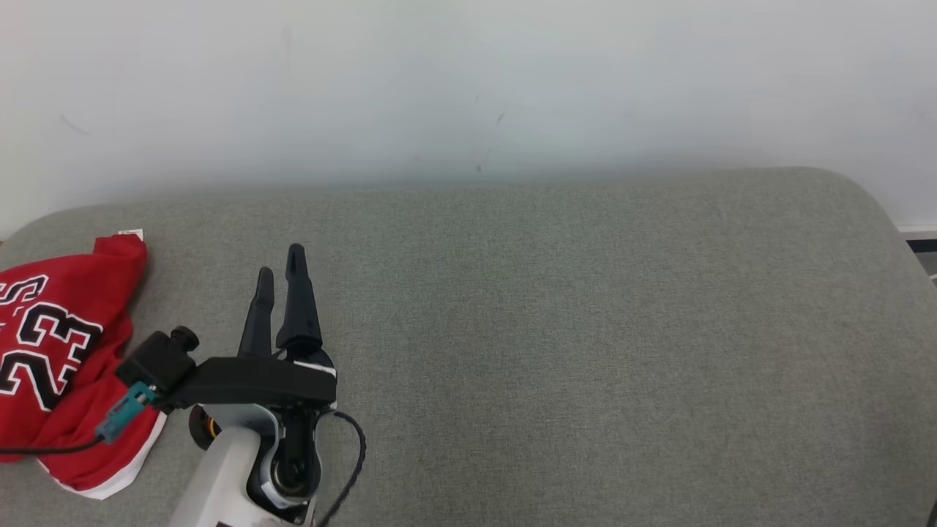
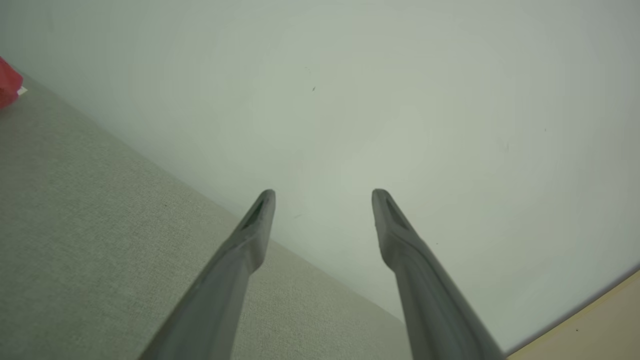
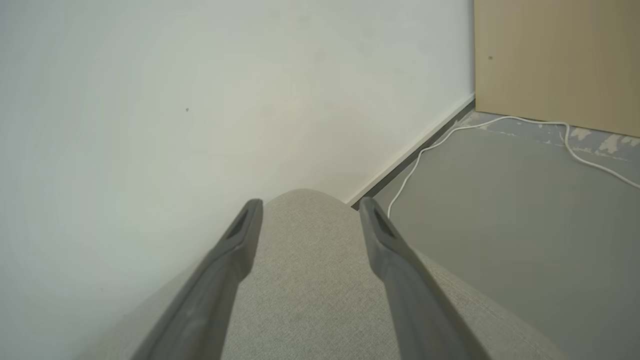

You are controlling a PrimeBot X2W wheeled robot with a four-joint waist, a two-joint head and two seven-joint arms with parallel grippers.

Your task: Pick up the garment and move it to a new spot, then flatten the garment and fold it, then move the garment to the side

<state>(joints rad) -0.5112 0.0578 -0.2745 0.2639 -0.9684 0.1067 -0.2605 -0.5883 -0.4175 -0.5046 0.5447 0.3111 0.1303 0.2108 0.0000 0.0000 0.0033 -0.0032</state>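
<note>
The garment (image 1: 62, 351) is a red jersey with a black and white "23" and white trim, lying crumpled at the far left of the grey cushioned surface (image 1: 556, 329). A red corner of the garment (image 2: 9, 89) shows at the left edge of the left wrist view. My left gripper (image 1: 282, 274) hovers just right of the jersey, fingers apart and empty, pointing toward the wall; my left gripper (image 2: 323, 197) is open in its own view too. In the right wrist view my right gripper (image 3: 309, 206) is open and empty above the surface's rounded right corner.
A white wall (image 1: 468, 88) runs right behind the surface. Past the right end lies grey floor (image 3: 525, 225) with a white cable (image 3: 500, 122) and a pale wooden panel (image 3: 555, 60). A black cable (image 1: 44, 448) crosses the jersey's lower part.
</note>
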